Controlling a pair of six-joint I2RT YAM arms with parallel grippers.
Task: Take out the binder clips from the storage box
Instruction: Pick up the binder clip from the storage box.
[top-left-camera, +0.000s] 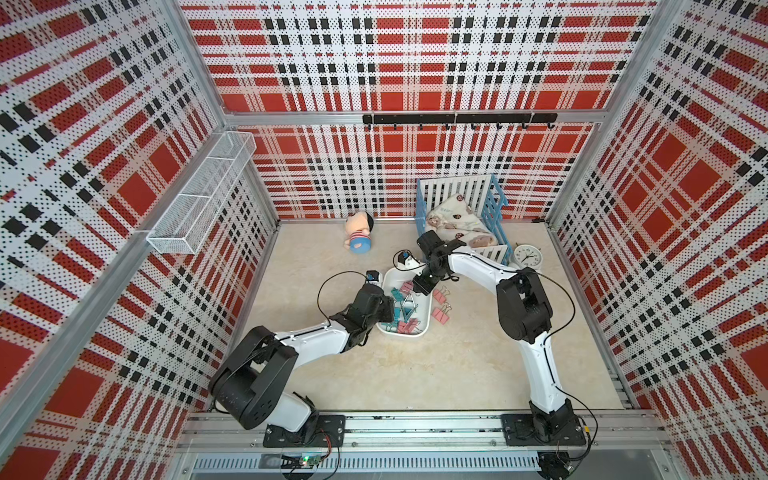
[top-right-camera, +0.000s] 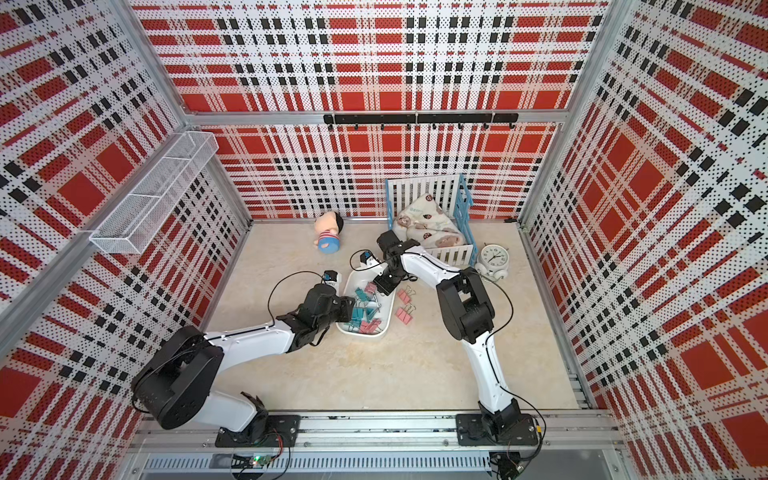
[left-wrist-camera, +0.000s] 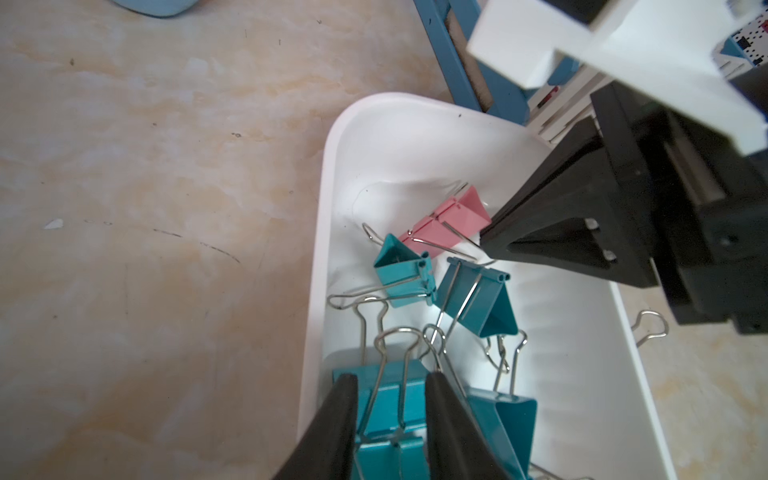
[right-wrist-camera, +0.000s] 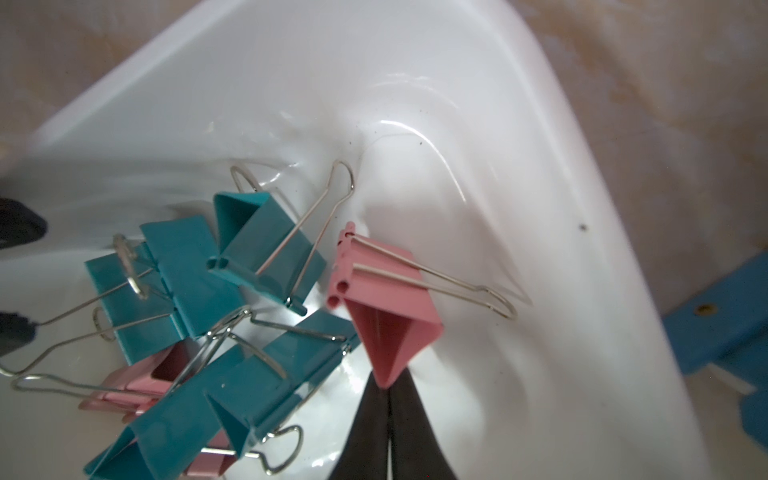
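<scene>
Firstly, writing: the clock (top-left-camera: 528, 255) dial right of the crib (top-left-camera: 453, 191) carries numerals, and the blanket (top-right-camera: 424, 220) bears faint lettering, both too small to read. The storage box (top-left-camera: 405, 333) sits mid-frame on the floor in both top views, with binder clips (top-left-camera: 405, 309) heaped inside. Loose pink clips (top-left-camera: 439, 313) lie just right of it. My left gripper (left-wrist-camera: 390, 376) is part open over a teal clip (left-wrist-camera: 388, 409), which the frame's bottom edge cuts off. My right gripper (right-wrist-camera: 390, 386) has its jaws pressed together, tips touching a pink clip (right-wrist-camera: 386, 316); whether its wire is caught is hidden.
</scene>
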